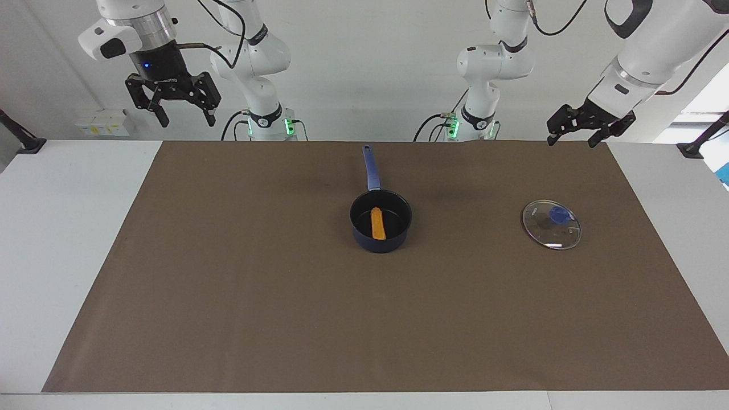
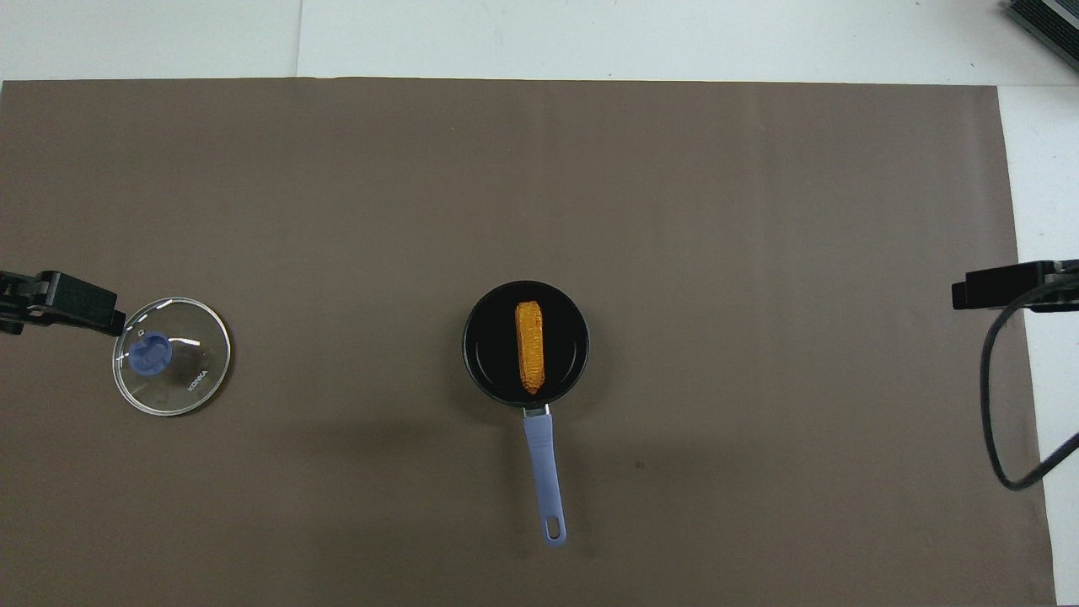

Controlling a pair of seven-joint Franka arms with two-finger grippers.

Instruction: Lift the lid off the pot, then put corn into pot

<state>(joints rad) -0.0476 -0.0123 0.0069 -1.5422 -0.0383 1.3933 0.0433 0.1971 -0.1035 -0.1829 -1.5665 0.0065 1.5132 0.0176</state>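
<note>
Corn (image 1: 377, 223) lies inside the pot (image 1: 380, 221), its long axis in line with the handle; the lid (image 1: 551, 224) rests toward the left arm's end. We see both the left gripper (image 1: 572, 132) and right gripper (image 1: 183, 111) raised, spread, empty; we judge the task complete.

Navy pot (image 1: 380, 228) with black interior, orange-yellow kernel-rowed corn (image 1: 377, 223), clear blue-knobbed lid (image 1: 551, 224), brown mat (image 1: 228, 273).
</note>
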